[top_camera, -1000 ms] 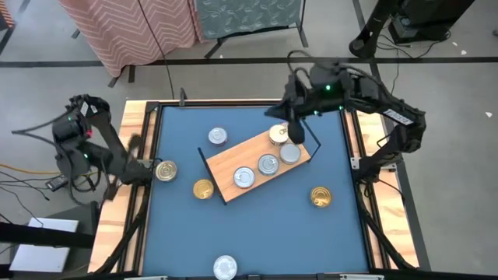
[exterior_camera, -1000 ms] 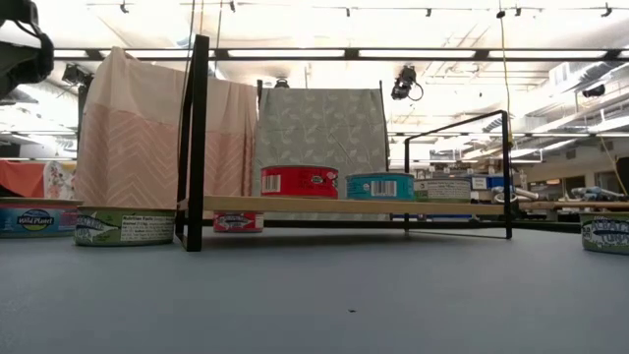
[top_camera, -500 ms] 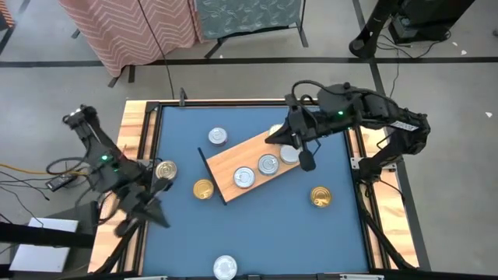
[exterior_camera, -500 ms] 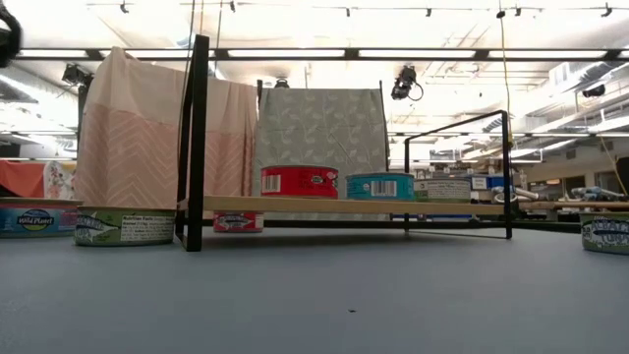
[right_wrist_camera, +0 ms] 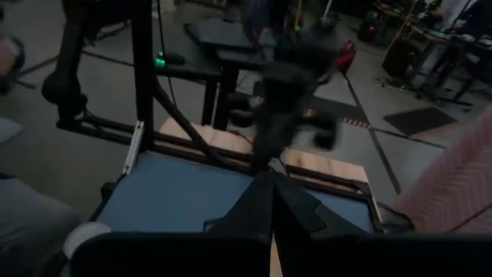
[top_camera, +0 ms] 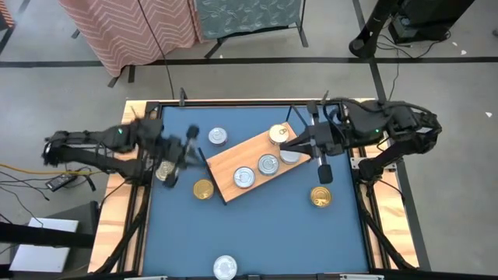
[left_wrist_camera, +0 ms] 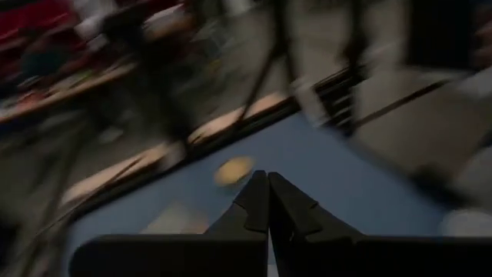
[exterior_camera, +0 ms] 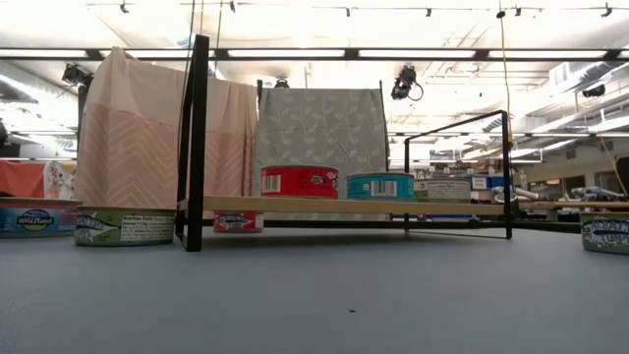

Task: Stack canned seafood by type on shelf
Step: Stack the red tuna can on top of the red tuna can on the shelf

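Note:
The light-wood shelf [top_camera: 257, 159] lies slantwise mid-table and carries several tins: a gold-lidded one [top_camera: 278, 134] and silver-lidded ones [top_camera: 268, 163] [top_camera: 244, 177]. In the low view a red tin [exterior_camera: 300, 181] and a blue-labelled tin [exterior_camera: 380, 185] stand on the shelf board [exterior_camera: 393, 206]. Loose tins rest on the blue table: silver [top_camera: 217, 137], gold [top_camera: 165, 169], gold [top_camera: 203, 189], gold [top_camera: 320, 197], silver [top_camera: 225, 267]. My left gripper [top_camera: 190, 144] hovers, blurred, over the table's left part, shut [left_wrist_camera: 269, 201]. My right gripper [top_camera: 322, 171] hangs over the shelf's right end, shut [right_wrist_camera: 273, 198].
The table's wooden rim [top_camera: 134, 132] frames the blue surface. The shelf's black wire end frames [exterior_camera: 197, 138] [exterior_camera: 506, 172] stand upright. In the low view, tins sit at table height at the left [exterior_camera: 125, 226] and the right [exterior_camera: 604, 234]. Blue surface lies bare along the near edge but for a silver-lidded tin.
My left arm has swung fast from outside the table's left edge, in over the left part of the table toward the shelf. My right gripper has moved from above the shelf's far end toward the table's right and near side, still over the shelf. No tin has moved.

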